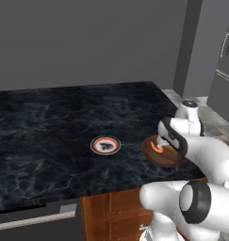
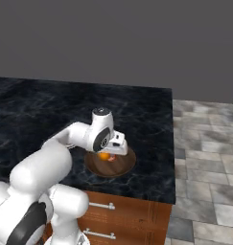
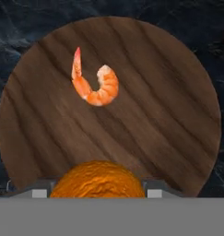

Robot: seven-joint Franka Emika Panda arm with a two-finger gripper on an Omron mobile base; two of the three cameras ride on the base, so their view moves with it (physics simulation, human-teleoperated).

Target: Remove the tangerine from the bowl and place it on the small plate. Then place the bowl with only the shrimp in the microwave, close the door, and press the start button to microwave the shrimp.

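Note:
A brown wooden bowl (image 3: 159, 138) sits near the front right corner of the dark counter, also seen as the bowl (image 1: 168, 161) and the bowl (image 2: 119, 168). A curled pink shrimp (image 3: 97, 87) lies on its floor. The orange tangerine (image 3: 97, 180) rests in the bowl between my fingertips, whose pads press against both its sides. My gripper (image 3: 97, 190) reaches down into the bowl, shut on the tangerine (image 2: 104, 155). The small plate (image 1: 105, 145), red-rimmed with a dark pattern, lies on the counter left of the bowl. The microwave is out of view.
The black marble counter (image 1: 50, 122) stretches left and back from the bowl. Its front edge (image 2: 132, 196) runs just before the bowl, above wooden drawers (image 2: 118, 215). A tiled floor (image 2: 204, 158) lies to the right, and a steel appliance (image 1: 226, 70) stands at the far right.

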